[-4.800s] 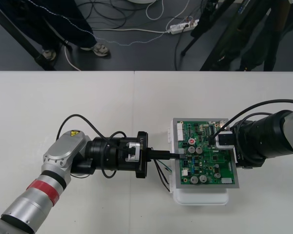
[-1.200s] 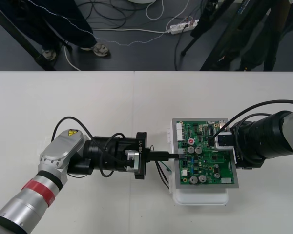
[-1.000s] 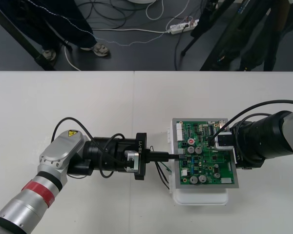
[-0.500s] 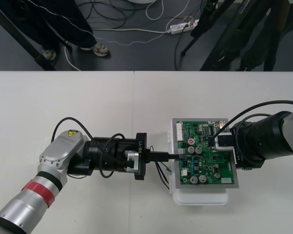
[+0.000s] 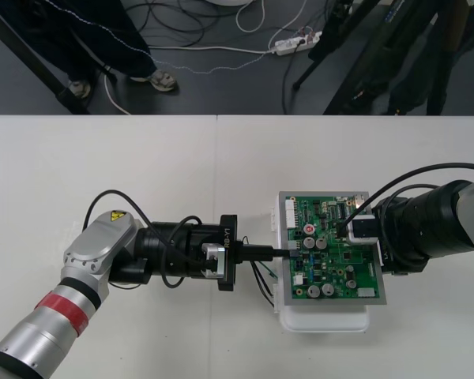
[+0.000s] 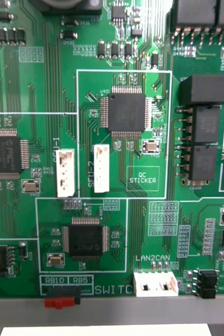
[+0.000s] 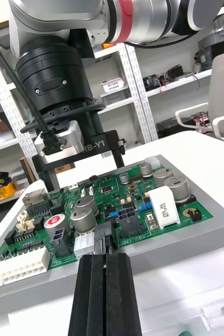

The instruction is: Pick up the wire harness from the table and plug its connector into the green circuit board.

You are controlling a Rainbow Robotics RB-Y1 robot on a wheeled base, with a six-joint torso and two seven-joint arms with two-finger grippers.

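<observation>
Tabletop [image 5: 142, 174] – left pincer [image 5: 280, 253] pinched tight on harness plug [image 7: 104, 234] at green circuit board [image 5: 332, 260] edge. Right pincer [image 7: 84, 176] spread wide – tips just past board's right edge.

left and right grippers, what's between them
Front view: the green circuit board, with the left gripper holding the wire harness at its left edge and the right gripper over its right side.

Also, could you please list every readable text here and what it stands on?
"QC STICKER": green circuit board
"LAN2CAN": board, above white connector
"RB10": board, above red switch
"RB5": beside it
"SWITC", rest hidden: beside those
"RB-Y1": right gripper
Yellow warning triangle: left arm
"SFU-1", "SFU-2", "48V IN": board
Other board markings: mostly too small to read.
</observation>
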